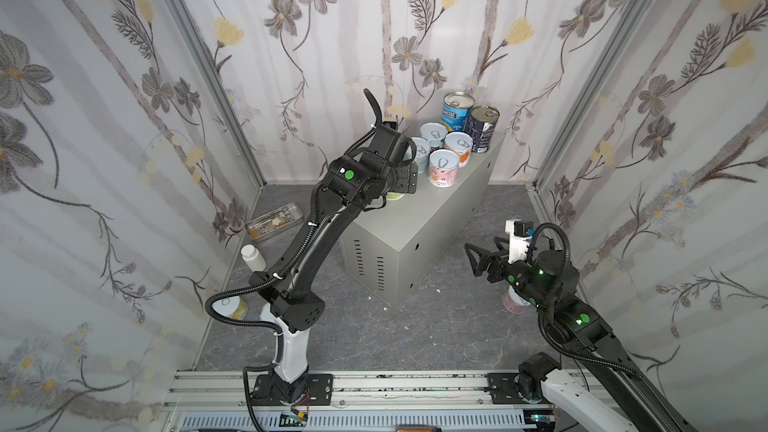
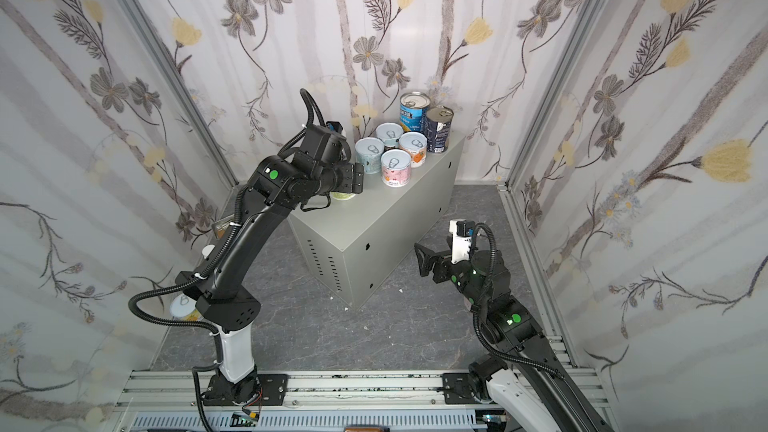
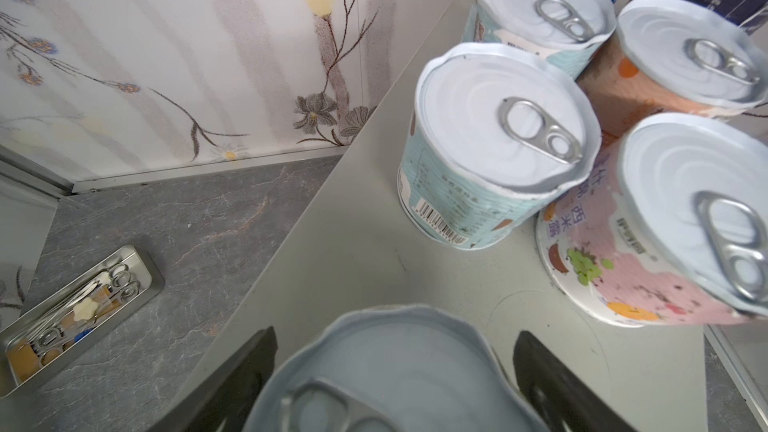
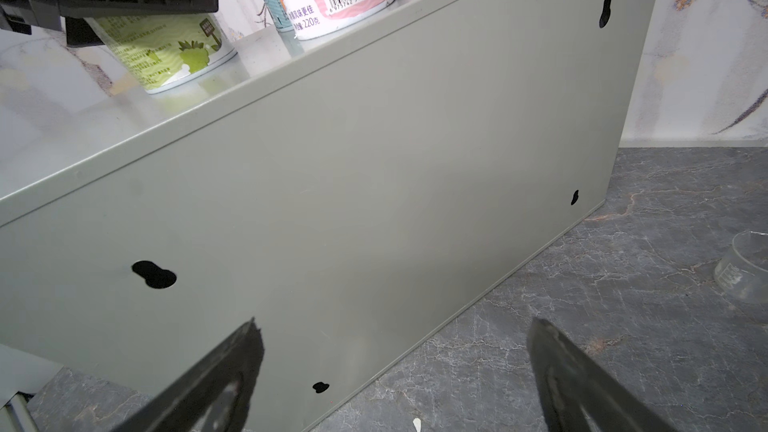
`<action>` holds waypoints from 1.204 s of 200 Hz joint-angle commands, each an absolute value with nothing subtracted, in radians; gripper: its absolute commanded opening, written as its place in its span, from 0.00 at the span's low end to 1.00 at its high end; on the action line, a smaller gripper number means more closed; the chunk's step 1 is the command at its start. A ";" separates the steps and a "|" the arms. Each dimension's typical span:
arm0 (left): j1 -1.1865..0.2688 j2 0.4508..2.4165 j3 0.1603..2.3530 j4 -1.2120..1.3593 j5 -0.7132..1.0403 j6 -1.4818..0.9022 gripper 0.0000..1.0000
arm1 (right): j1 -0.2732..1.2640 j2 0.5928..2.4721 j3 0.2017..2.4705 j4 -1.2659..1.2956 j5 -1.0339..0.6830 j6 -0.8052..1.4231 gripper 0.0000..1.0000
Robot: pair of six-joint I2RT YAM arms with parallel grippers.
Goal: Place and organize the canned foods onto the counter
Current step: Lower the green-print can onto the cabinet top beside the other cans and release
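Observation:
The counter (image 1: pixel 436 218) is a light-grey metal box standing on the floor. At its far end stand a blue tall tin (image 1: pixel 456 112), a navy tall tin (image 1: pixel 483 128) and several short pastel cans, the nearest of them pink (image 1: pixel 444 168). A green-labelled can (image 4: pixel 166 56) stands upright on the counter top, nearer than that group. My left gripper (image 3: pixel 395 351) is open around its lid (image 3: pixel 395 380), with a gap on each side. My right gripper (image 1: pixel 473 259) is open and empty beside the counter's long side, above the floor. A yellow can (image 1: pixel 232 308) and a pink can (image 1: pixel 515 301) sit on the floor, partly hidden by the arms.
A shallow metal tray (image 1: pixel 272 220) with small tools lies on the floor left of the counter, with a white bottle (image 1: pixel 253 257) near it. A clear glass (image 4: pixel 744 272) stands on the floor by the counter's far right corner. Patterned walls enclose three sides.

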State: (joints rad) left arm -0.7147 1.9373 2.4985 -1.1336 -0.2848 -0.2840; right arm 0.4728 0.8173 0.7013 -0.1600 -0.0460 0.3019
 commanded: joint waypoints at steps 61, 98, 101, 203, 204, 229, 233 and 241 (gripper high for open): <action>-0.743 1.939 2.607 -1.045 -0.423 -0.224 1.00 | 0.474 0.815 0.712 -0.129 -0.053 0.299 1.00; -0.753 1.860 2.589 -1.025 -0.420 -0.222 1.00 | 0.474 0.819 0.725 -0.144 -0.043 0.298 1.00; -0.753 1.852 2.582 -1.024 -0.415 -0.224 1.00 | 0.474 0.817 0.726 -0.143 -0.042 0.299 1.00; -0.785 1.263 1.660 -0.613 -0.272 -0.258 0.89 | 0.473 0.783 0.725 -0.174 -0.021 0.302 1.00; -0.784 1.261 1.653 -0.609 -0.270 -0.258 0.89 | 0.473 0.783 0.726 -0.174 -0.020 0.302 1.00; -0.783 1.182 1.511 -0.533 -0.244 -0.259 0.88 | 0.473 0.782 0.729 -0.170 -0.024 0.302 1.00; -0.784 1.179 1.499 -0.527 -0.243 -0.261 0.88 | 0.473 0.782 0.729 -0.170 -0.025 0.302 1.00; -0.784 1.177 1.482 -0.517 -0.242 -0.264 0.87 | 0.473 0.785 0.732 -0.168 -0.028 0.302 1.00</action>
